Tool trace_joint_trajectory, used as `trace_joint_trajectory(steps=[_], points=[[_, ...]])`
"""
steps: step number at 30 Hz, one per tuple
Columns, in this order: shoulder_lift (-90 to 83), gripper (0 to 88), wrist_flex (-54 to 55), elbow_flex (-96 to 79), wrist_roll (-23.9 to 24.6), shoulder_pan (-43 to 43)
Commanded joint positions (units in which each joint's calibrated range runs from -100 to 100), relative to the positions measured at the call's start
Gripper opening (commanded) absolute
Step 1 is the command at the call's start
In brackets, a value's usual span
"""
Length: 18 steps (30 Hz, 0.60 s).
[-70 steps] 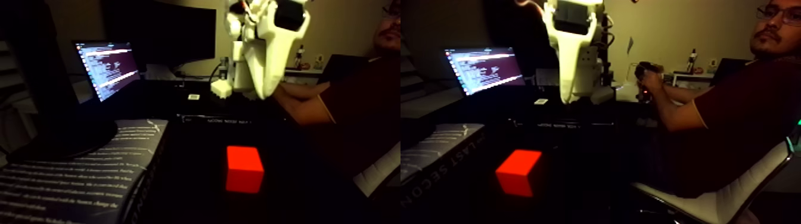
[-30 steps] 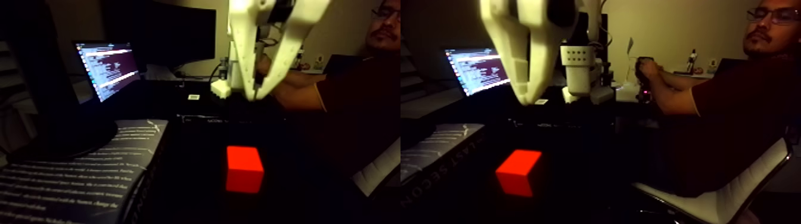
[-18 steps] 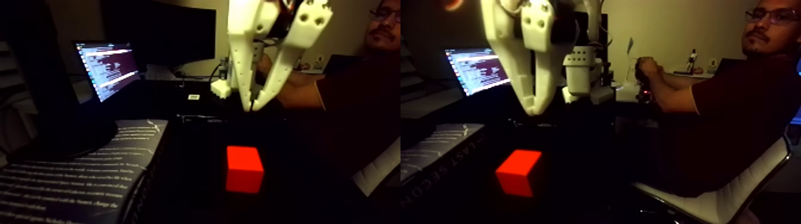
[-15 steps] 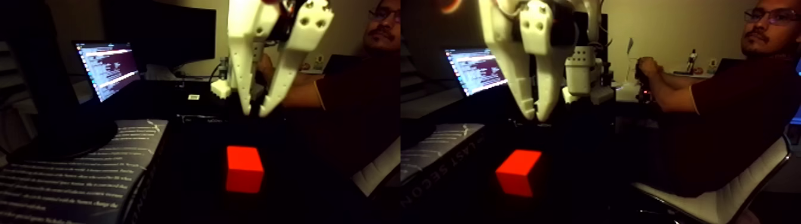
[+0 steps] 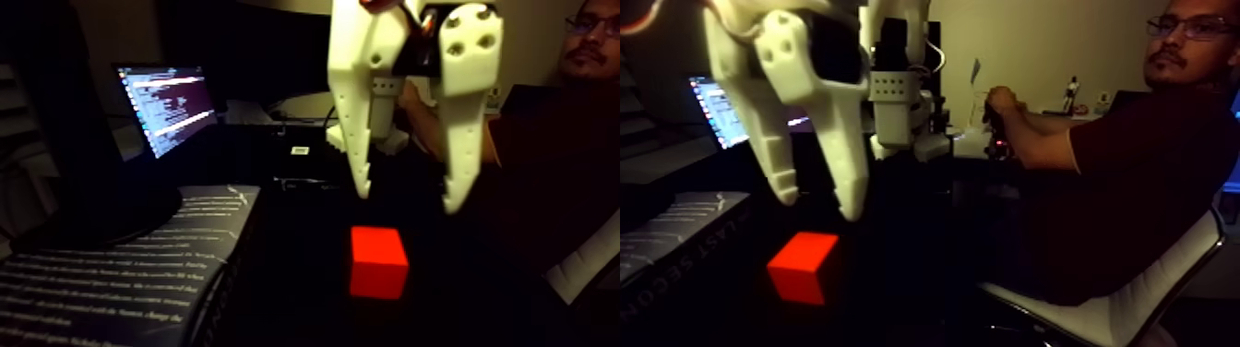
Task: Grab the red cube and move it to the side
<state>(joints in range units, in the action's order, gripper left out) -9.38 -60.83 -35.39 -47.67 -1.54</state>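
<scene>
Since the earlier frames the white two-finger printed gripper (image 5: 406, 198) has dropped lower and spread its jaws, which were nearly pinched together a moment ago; the small matte red-orange cube (image 5: 378, 263) has not shifted.

Left half of the fixed view: the gripper hangs above the cube with its fingers parted and empty, tips pointing down. The cube rests on the dark tabletop just below and between the two tips, apart from both. A printed book with white lettering on a dark cover (image 5: 120, 277) lies to the left of the cube, and a lit laptop screen (image 5: 166, 106) stands farther back.

Right half of the fixed view: the same gripper appears up and slightly right of the cube, blurred by motion. A seated person's hand (image 5: 1001, 115) grips a control device at the back right.

To do this step well, the descent should probably continue straight down with the jaws kept wide, so that the tips pass either side of the cube without clipping its top edges. Closing should wait until the tips are low on opposite flat faces, as a corner grip may twist the cube.
</scene>
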Motion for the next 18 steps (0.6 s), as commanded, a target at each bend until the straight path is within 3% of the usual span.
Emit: trace_joint_trajectory(steps=[1, 18], points=[[0.56, 28.7, 0.44, 2.87, 0.22, -0.45], [6.36, 28.7, 9.06, 3.15, -0.11, -3.70]])
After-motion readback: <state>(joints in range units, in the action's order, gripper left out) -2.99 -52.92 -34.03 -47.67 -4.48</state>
